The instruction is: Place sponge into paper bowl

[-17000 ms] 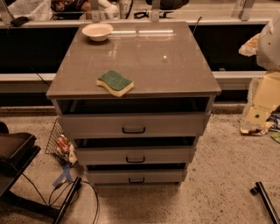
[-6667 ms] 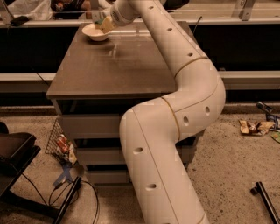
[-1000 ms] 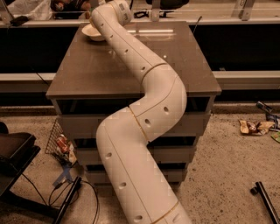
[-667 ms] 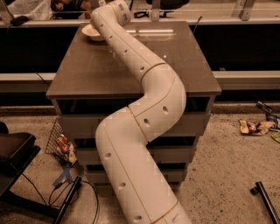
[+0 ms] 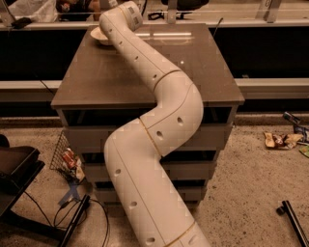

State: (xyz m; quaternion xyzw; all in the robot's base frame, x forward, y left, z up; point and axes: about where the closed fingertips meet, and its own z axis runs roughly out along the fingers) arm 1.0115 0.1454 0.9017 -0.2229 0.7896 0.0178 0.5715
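The paper bowl (image 5: 98, 34) stands at the back left corner of the brown table (image 5: 96, 77), its right side covered by my arm. My white arm (image 5: 159, 82) reaches from the bottom of the view across the table to that corner. My gripper is at the arm's far end by the bowl, hidden behind the wrist (image 5: 125, 10). The sponge is not visible; the spot at the table's front where it lay is bare.
The table is a drawer cabinet with drawers (image 5: 217, 140) below. A wire basket (image 5: 67, 159) and cables (image 5: 72, 212) lie on the floor at left, litter (image 5: 282, 140) at right. A dark counter runs behind the table.
The sponge has left the table's front since the oldest frame, and the arm carried it to the bowl. Over the last second the arm has barely moved.
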